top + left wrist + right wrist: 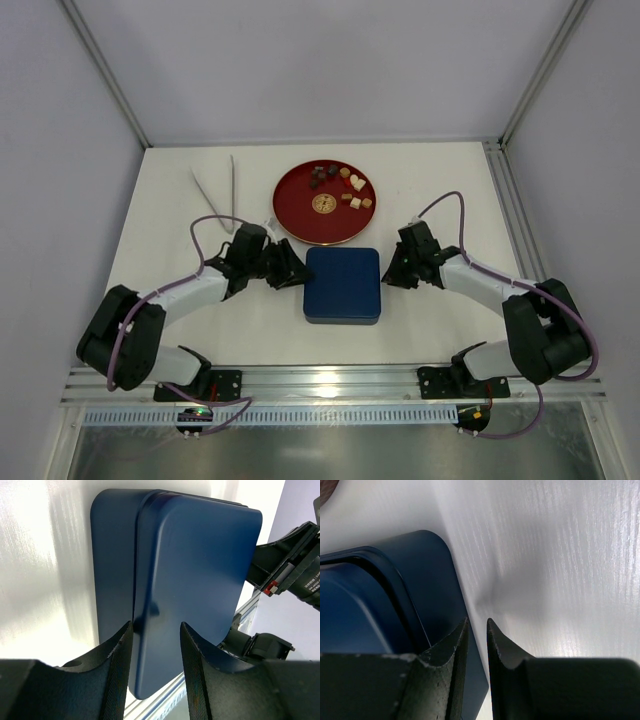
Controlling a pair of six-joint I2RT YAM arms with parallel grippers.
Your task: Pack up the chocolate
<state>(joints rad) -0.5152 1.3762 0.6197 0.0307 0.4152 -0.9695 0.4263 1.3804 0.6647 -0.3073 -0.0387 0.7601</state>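
The chocolate sits on a round red plate at the far middle of the white worktop. The sweets lie loose on the plate's far half. The scatter runs left to right, dark pieces to the left, tan and cream ones to the right, with a cream heart among them. A gold medallion marks the plate's centre, but I can't make out any lettering on it. The only print in sight is a small white label on the opposite arm in the left wrist view, too small to read.

Nearer the arms lies a square navy blue lid, seated on a slightly wider navy base. Both arms are stretched low and forward, elbows out, angled in toward it from either side.

The left hand points at the lid's left edge. Its fingers are only a little apart and grasp nothing. The right hand is at the right edge. Its fingers are drawn close with a thin slit between them, right over the base's rim, and I can't tell whether they pinch it.

Pale tongs lie on the worktop left of the plate.
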